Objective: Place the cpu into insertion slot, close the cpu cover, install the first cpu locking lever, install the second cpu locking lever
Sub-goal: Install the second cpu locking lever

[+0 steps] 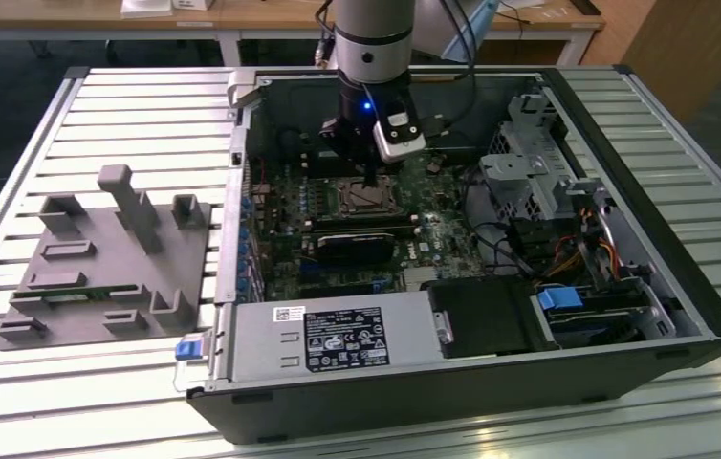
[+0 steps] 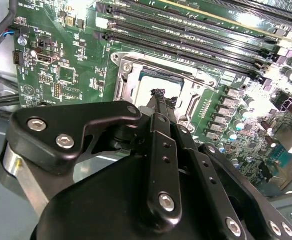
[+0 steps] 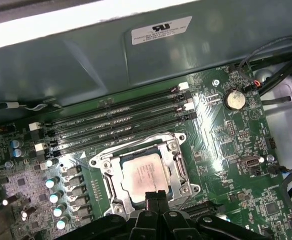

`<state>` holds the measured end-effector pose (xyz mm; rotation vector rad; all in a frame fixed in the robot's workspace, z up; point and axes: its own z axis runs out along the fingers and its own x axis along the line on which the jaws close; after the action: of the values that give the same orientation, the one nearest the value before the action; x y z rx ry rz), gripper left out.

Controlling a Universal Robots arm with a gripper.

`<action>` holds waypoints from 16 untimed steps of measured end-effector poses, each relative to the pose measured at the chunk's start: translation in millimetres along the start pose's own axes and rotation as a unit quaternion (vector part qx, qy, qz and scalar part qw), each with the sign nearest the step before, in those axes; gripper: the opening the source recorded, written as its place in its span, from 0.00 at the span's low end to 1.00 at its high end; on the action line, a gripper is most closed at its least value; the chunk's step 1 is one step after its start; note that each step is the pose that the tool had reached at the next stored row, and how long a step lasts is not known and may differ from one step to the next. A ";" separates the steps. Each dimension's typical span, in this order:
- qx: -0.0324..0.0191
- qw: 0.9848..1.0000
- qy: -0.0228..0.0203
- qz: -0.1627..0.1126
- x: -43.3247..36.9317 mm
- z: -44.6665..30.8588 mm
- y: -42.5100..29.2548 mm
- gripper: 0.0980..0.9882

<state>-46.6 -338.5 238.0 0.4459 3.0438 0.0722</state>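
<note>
Slatted metal counter (image 1: 105, 105) carries open computer case; hand (image 3: 156, 196), fingers pressed together holding nothing, hovers at the lower edge of dull silver square cpu (image 3: 146, 175) seated under silvery frame-shaped cpu cover (image 3: 178, 165).

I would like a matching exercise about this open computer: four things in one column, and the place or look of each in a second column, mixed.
1 cpu
2 memory slots
3 coin battery
4 grey fixture

a on the slatted table, outside the case
b framed by the cpu cover
c round and silvery
d long, black, near the case wall

Pairs: 1-b, 2-d, 3-c, 4-a
</note>
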 end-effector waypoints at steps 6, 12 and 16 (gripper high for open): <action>0.000 1.000 0.000 0.000 -2.0 -0.3 -6.7 0.00; 0.000 1.000 0.000 0.000 -5.8 -0.7 -19.3 0.00; 0.000 1.000 0.000 0.000 -8.1 -1.0 -26.9 0.00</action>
<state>-46.6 -366.7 238.0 0.4459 3.0438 0.0725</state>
